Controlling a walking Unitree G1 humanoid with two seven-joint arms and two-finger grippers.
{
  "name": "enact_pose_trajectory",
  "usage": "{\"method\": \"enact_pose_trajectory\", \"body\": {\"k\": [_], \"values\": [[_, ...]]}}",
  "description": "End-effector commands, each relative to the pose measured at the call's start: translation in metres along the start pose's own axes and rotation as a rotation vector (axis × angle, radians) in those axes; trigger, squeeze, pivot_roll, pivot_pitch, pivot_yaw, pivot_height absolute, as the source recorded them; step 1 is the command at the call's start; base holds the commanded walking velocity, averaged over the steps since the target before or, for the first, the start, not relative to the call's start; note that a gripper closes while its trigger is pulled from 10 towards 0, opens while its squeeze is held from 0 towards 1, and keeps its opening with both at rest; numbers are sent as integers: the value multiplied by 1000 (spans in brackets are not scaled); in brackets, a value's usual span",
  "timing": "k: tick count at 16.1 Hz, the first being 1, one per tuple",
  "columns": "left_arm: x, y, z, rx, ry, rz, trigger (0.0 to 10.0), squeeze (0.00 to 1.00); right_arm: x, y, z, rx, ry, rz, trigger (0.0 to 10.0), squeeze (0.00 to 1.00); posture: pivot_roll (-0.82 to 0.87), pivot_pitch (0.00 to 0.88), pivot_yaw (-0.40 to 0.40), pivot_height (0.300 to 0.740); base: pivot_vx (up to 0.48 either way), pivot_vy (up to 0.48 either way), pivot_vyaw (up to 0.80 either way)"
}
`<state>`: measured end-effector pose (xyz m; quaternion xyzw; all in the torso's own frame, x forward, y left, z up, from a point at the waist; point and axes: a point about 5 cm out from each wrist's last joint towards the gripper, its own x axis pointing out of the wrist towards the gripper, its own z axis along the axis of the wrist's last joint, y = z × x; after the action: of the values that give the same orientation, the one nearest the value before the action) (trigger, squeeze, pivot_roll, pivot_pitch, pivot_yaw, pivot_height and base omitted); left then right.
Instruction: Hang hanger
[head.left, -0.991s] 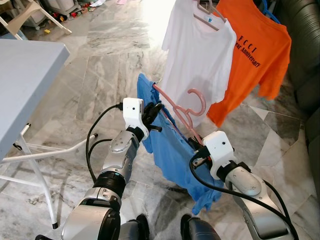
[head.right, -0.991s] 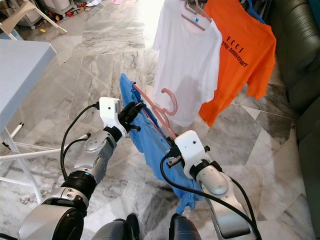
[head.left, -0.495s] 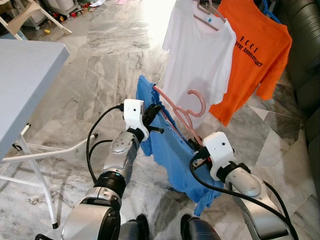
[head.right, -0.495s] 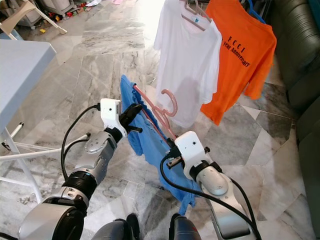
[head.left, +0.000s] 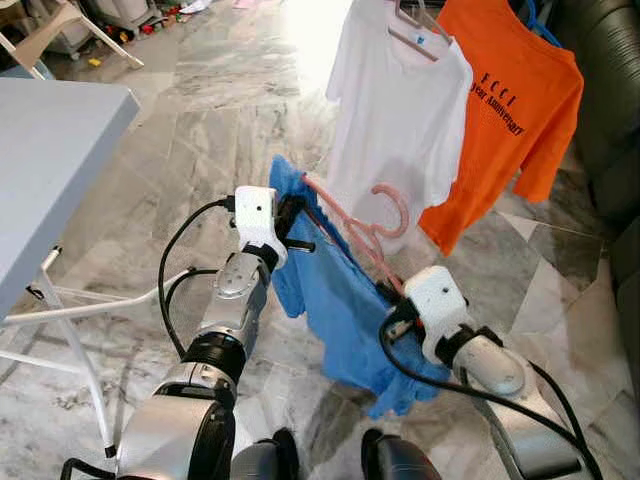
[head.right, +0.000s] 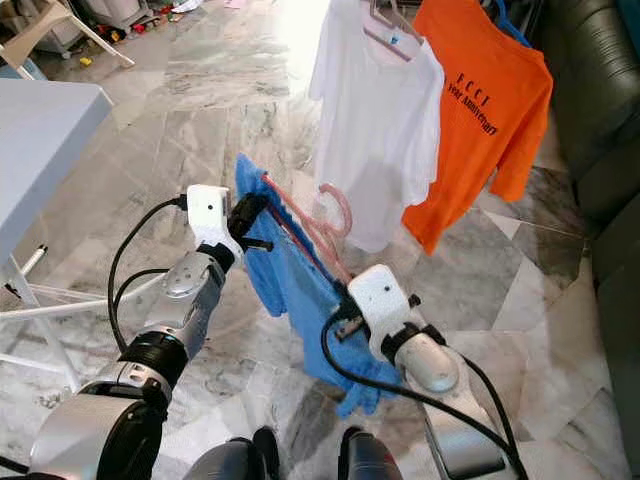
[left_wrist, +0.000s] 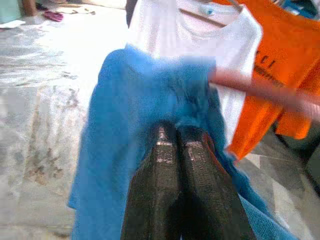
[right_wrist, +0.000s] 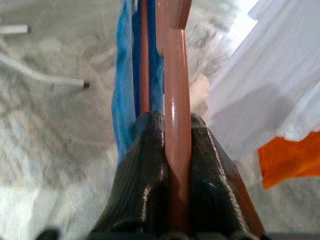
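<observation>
Since a second ago the left gripper has swung up and to the robot's left, carrying its end of the pink hanger and the blue shirt with it; the right gripper has dropped slightly, so the shirt's lower hem now bunches nearer the floor.

The left gripper's fingers are pressed together, pinching a fold of blue cloth at the hanger's upper end. The right gripper is clamped on the hanger's lower arm, the pink bar running straight between its two fingers in the right wrist view.

The hanger's long axis runs on a slope from the left gripper, higher and further from the robot, down to the right gripper. Its hook rises from the middle and curls toward the white shirt, free of any rail.

The blue shirt hangs from the hanger and leaves most of its bar in view; its lower edge is partly behind the right arm. The hanger is blurred in the left wrist view.

Behind, the white shirt and an orange shirt hang side by side, their tops cut off by the frame edge.
</observation>
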<state>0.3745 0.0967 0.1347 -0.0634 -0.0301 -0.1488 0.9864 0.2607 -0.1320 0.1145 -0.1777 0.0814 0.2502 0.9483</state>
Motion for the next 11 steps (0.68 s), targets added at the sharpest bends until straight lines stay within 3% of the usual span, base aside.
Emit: {"method": "enact_pose_trajectory", "body": {"k": [1, 7, 11], "values": [[0, 15, 9, 20, -37, 65, 0, 0, -5, 6, -16, -6, 84, 37, 10000, 0, -215, 217, 52, 740, 0, 0, 0], [1, 21, 14, 36, -58, 111, 0, 0, -19, 4, -54, -77, 289, 34, 10000, 0, -213, 225, 58, 740, 0, 0, 0], [-1, 26, 10, 56, -33, 120, 0, 0, -35, -6, -46, -45, 227, 23, 10000, 0, -215, 231, 67, 740, 0, 0, 0]]}}
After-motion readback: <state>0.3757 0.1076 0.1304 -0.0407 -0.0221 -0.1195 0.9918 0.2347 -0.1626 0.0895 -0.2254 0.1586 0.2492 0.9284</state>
